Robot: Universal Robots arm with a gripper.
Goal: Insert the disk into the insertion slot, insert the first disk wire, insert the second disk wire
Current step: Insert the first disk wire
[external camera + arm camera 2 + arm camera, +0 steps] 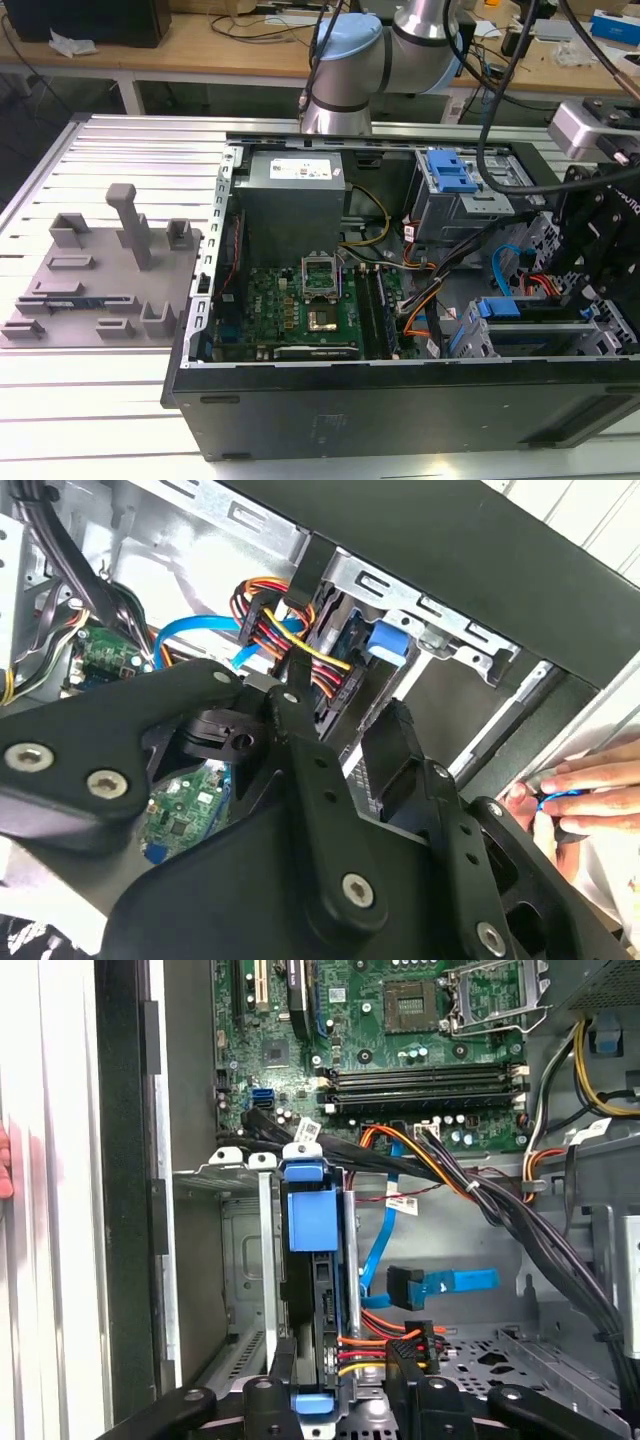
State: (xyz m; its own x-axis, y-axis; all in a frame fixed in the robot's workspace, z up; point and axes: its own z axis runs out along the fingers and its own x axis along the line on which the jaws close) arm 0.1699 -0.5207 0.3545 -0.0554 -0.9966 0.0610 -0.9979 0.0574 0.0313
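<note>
On slotted metal table [100, 400]: open PC case [400, 415], arm [345, 60] reaching in from far side. At the exterior view's right end of case, gripper [347, 1370] down over drive bays, fingers spread, clamping nothing. Under it, insertion slot [240, 1250] already filled: disk [312, 1220] seated inside, blue carrier tab facing out. Just beside disk's end, first disk wire [375, 1342], black plug right at one fingertip [412, 1385]; cannot tell if mated. Beyond that, second disk wire [378, 1245] curving down from motherboard [400, 1050], plug end loose, apart from disk. In the second wrist view, person's hand [570, 795] at case's outer edge.
</note>
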